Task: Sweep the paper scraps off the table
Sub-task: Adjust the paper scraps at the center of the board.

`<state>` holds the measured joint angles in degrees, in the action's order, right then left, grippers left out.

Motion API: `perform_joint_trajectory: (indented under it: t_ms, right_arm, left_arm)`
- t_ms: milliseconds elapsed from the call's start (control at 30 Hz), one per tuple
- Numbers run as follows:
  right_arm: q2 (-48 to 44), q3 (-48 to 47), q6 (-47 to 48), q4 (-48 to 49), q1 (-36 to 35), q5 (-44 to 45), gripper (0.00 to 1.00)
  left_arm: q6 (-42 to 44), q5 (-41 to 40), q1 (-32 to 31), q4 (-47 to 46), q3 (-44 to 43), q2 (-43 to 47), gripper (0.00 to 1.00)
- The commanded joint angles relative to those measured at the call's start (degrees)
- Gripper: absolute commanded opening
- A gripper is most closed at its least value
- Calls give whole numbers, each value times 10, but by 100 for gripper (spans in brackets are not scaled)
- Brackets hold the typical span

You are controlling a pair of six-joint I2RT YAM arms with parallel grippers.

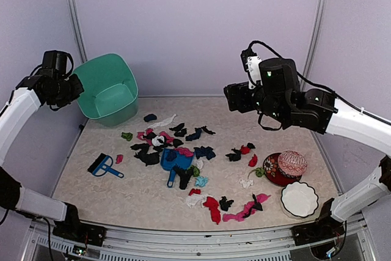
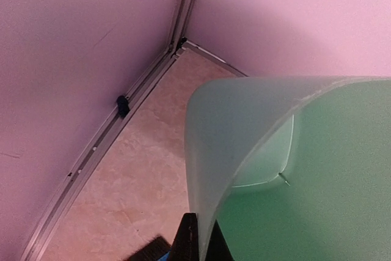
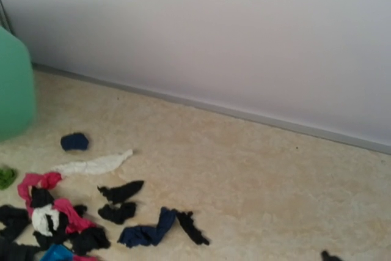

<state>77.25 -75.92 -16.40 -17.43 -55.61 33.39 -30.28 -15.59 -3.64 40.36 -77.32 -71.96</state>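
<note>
Currently the left claw (image 1: pixel 74 88) pinches the green plastic bin (image 1: pixel 111 93) by its rim at ten o'clock; the right claw (image 1: pixel 236 98) gapes empty. Crumpled paper scraps (image 1: pixel 183 151) litter the beige tabletop (image 1: pixel 122 195) centre, so bring the bin steadily beside them.

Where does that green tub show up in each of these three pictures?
Top external: the green tub sits tipped in the far left corner, beside the left arm.
Left wrist: the tub fills the right half, its rim pinched between the dark fingers at the bottom edge.
Right wrist: only a sliver at the left edge.
Shared landmark: the metal strip edging the table.
</note>
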Motion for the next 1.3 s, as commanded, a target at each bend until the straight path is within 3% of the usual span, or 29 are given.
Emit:
perform_joint_trajectory:
  t_ms: [0, 300, 667, 1267]
  right_arm:
    - [6, 15, -10, -12, 9, -12, 85]
    - [-2, 47, -19, 3, 20, -26, 85]
    - [-13, 68, -26, 0, 34, -30, 85]
    - [-17, 76, -27, 4, 39, -33, 85]
  left_arm:
    - [11, 24, 38, -2, -7, 13, 0]
    - [33, 36, 78, 16, -18, -15, 0]
    - [36, 64, 80, 6, -24, -59, 0]
    - [39, 70, 16, 42, -17, -39, 0]
